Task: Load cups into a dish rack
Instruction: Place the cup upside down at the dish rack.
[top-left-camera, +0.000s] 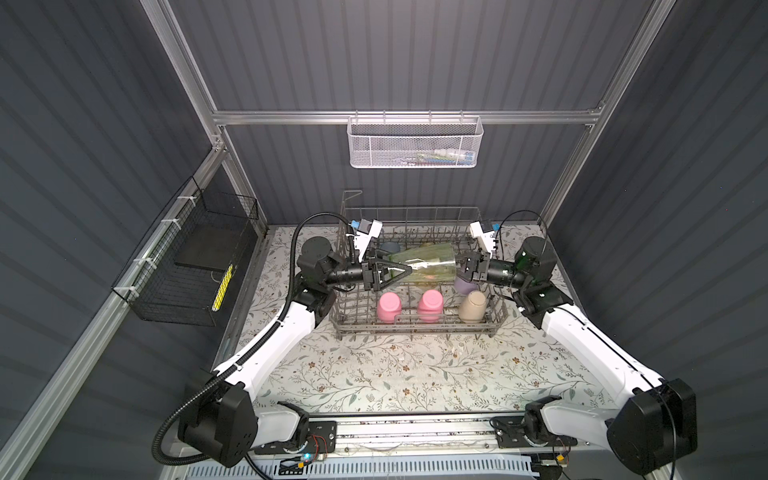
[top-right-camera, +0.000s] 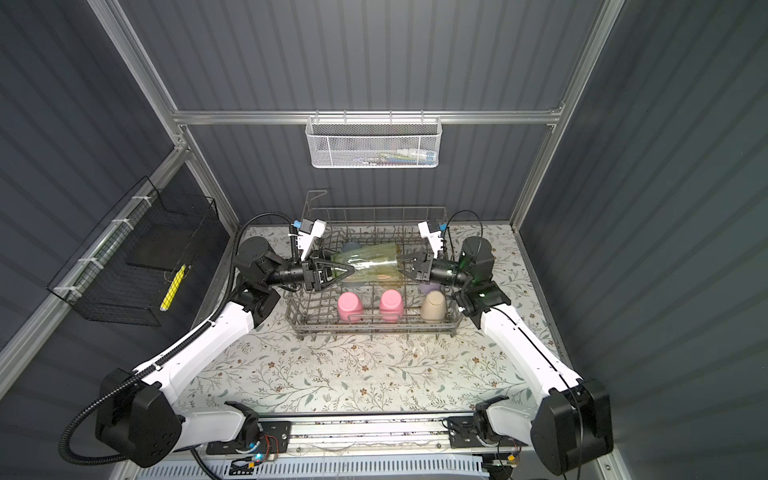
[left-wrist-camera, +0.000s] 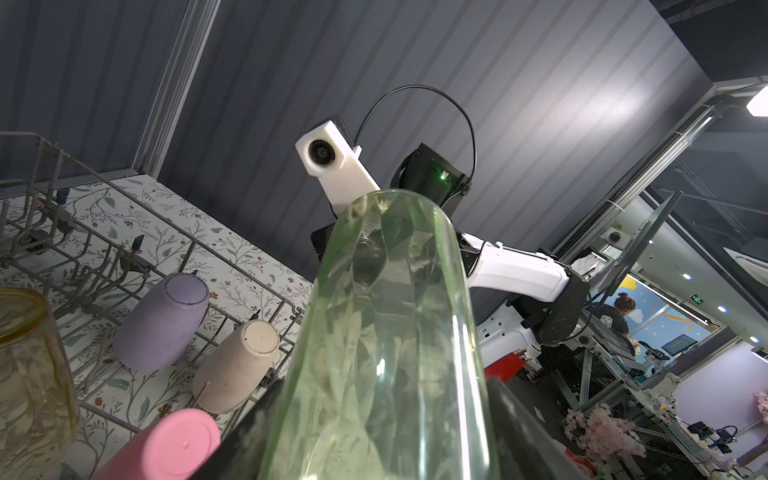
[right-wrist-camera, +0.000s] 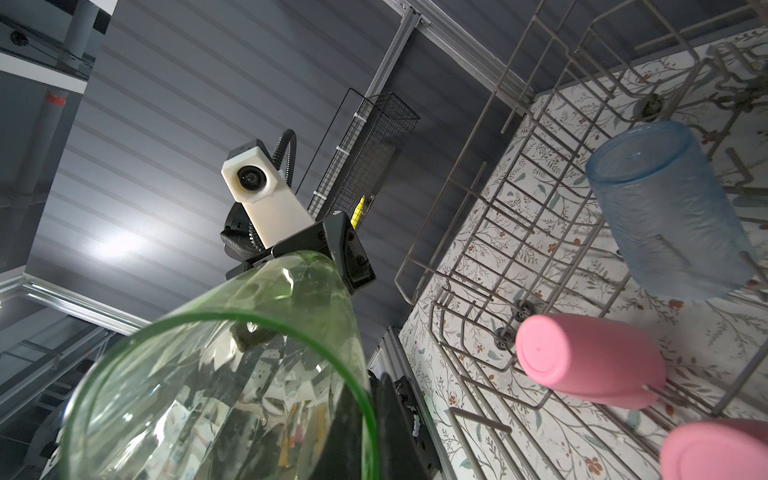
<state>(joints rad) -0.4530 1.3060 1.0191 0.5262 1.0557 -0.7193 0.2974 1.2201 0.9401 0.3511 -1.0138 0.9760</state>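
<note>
Right fingers (top-right-camera: 408, 257) clamp green cup (top-right-camera: 370, 259); left fingers (top-right-camera: 338, 277) straddle it, grip unclear, above rack (top-right-camera: 374, 328).

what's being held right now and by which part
green cup: right tool pinches its rim wall; left tool straddles its base end, grip not clear

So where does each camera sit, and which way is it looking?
Both top views: high over the near edge, looking down at the dish rack; both arms, the left hand and right hand show.
Left wrist: on the left arm, looking along the green cup at the right arm; its own dark fingers show.
Right wrist: on the right arm, looking along that cup at the left arm; one own finger shows.
Shared: both wrist views show the green cup and a pink cup.
</note>
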